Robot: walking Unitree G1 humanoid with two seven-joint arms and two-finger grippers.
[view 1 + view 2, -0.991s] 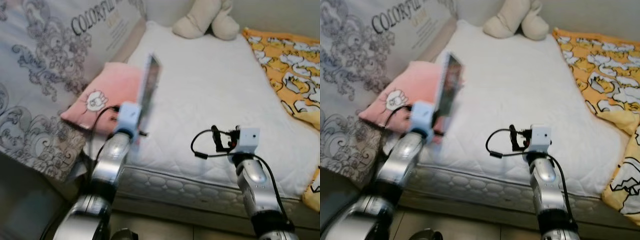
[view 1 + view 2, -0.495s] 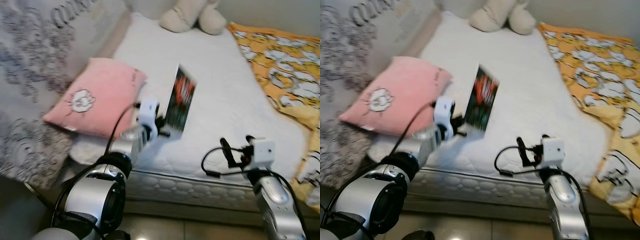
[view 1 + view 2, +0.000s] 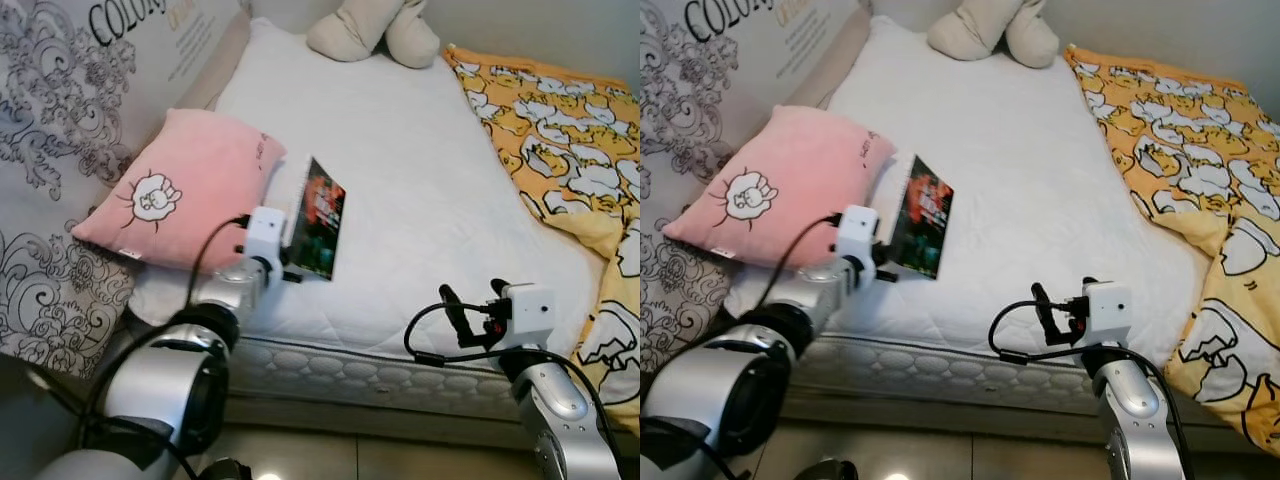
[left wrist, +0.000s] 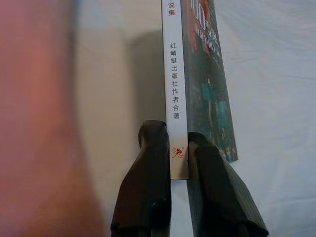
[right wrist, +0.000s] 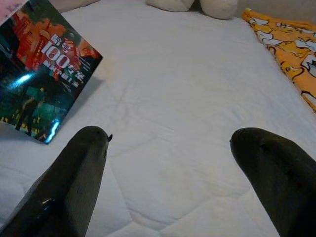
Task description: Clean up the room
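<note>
My left gripper (image 4: 178, 163) is clamped on the spine of a book (image 3: 322, 219), holding it tilted on edge above the white mattress (image 3: 420, 170), just beside the pink pillow (image 3: 185, 185). The tidy-up looks to be in its early part: the book is in hand over the bed but not yet put away, the pillow lies askew at the mattress's left edge, a plush toy (image 3: 375, 28) sits at the head, and the yellow blanket (image 3: 560, 130) is rumpled along the right side. My right gripper (image 5: 173, 163) hangs over the near edge of the mattress, fingers spread wide and empty. For room, the middle of the bed is bare and open between book and blanket; the pillow crowds my left arm closely, and a patterned sheet (image 3: 60, 120) hangs just beyond it. The near mattress edge runs right under both wrists, so I judge that any lowering should go forward, not back.
</note>
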